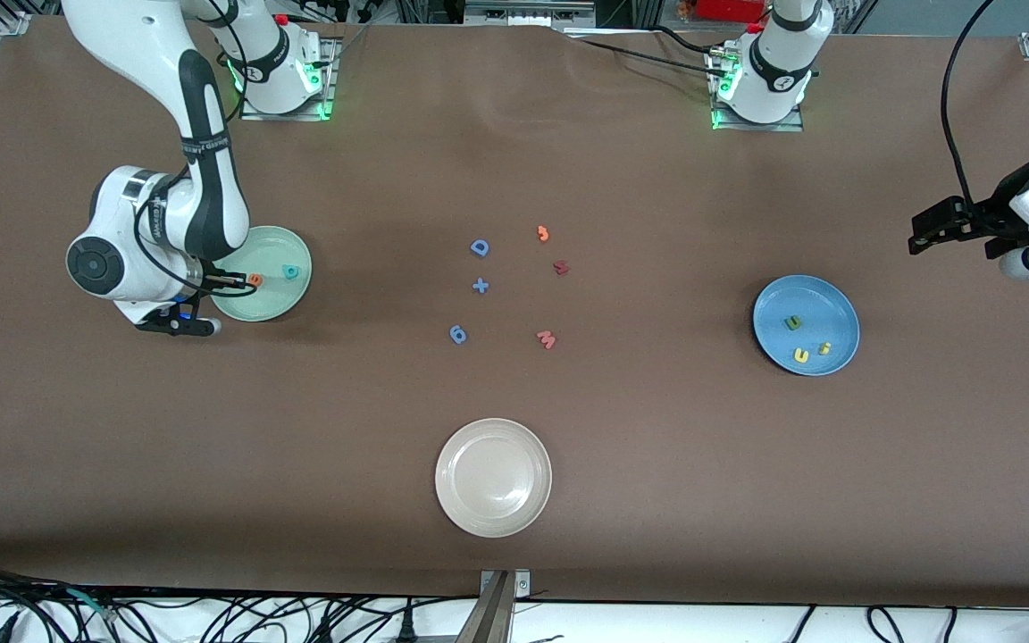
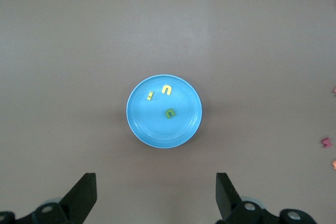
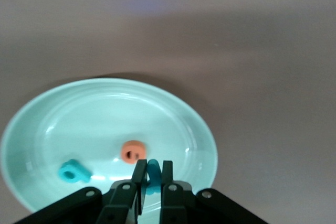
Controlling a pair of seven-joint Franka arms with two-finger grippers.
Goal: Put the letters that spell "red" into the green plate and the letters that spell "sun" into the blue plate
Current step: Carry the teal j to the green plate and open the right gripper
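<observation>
Front view: green plate at the right arm's end holds an orange e and teal letter; right hand, over it, pinches a teal letter. Blue plate holds the yellow and green letters; left hand hangs wide above.

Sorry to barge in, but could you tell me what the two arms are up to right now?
The right hand is over the green plate, shut on a teal letter. An orange letter and another teal letter already lie in that plate. The blue plate holds two yellow letters and a green letter. The left hand waits open, high over the blue plate.
</observation>
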